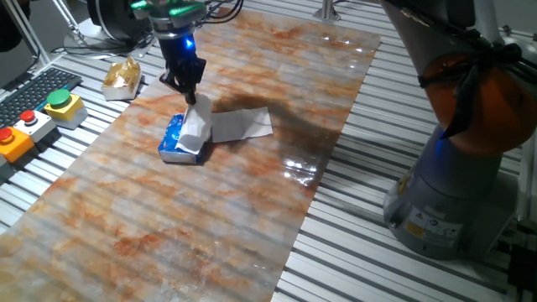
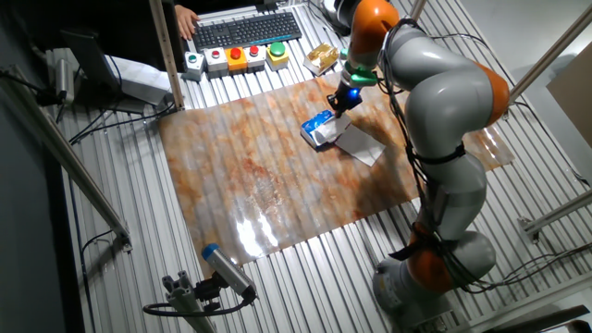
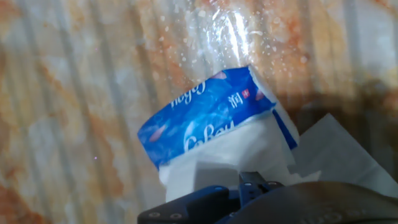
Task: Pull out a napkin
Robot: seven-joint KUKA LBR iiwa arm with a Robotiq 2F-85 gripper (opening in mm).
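On the marbled mat (image 1: pixel 252 210), the gripper (image 1: pixel 189 92) pinches a napkin (image 1: pixel 198 126) rising from the blue packet (image 1: pixel 174 141), its upper end between the fingers. A second loose sheet (image 1: pixel 241 124) lies flat just beside the packet. Gold foil (image 1: pixel 122 78) sits well apart.

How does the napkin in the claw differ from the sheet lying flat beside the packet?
The napkin rises from the blue packet up into the claw; the loose sheet lies flat on the mat. The napkin looks folded and narrower, the loose sheet spread wider. Both are white tissue.
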